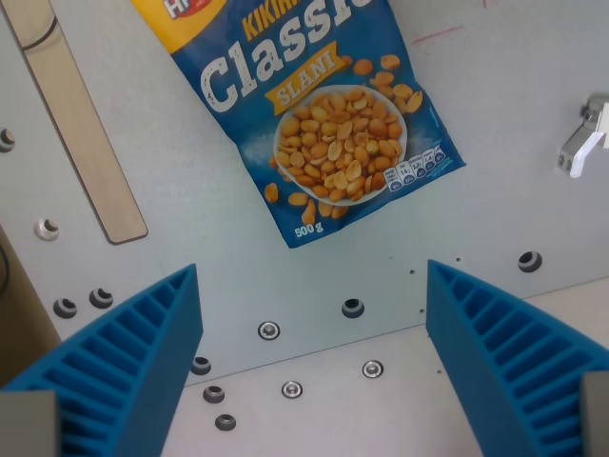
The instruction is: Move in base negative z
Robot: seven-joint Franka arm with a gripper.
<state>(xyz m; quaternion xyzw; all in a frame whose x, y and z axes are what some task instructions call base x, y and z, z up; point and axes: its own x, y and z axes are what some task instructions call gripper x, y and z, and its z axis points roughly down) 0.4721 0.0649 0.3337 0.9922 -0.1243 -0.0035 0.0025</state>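
Note:
My gripper [314, 314] is open. Its two blue ribbed fingers [133, 362] stand far apart at the bottom corners of the wrist view, with nothing between them. A blue bag of peanuts [314, 105] marked "Classic" lies flat on the grey metal table [190, 190], tilted, above the gap between the fingers and apart from them. Its top is cut off by the upper edge of the view.
A flat beige strip [81, 133] lies on the table at the wrist view's left. A small white metal bracket [585, 143] sits at the right edge. Several screws and holes [353, 307] dot the plate between the fingers.

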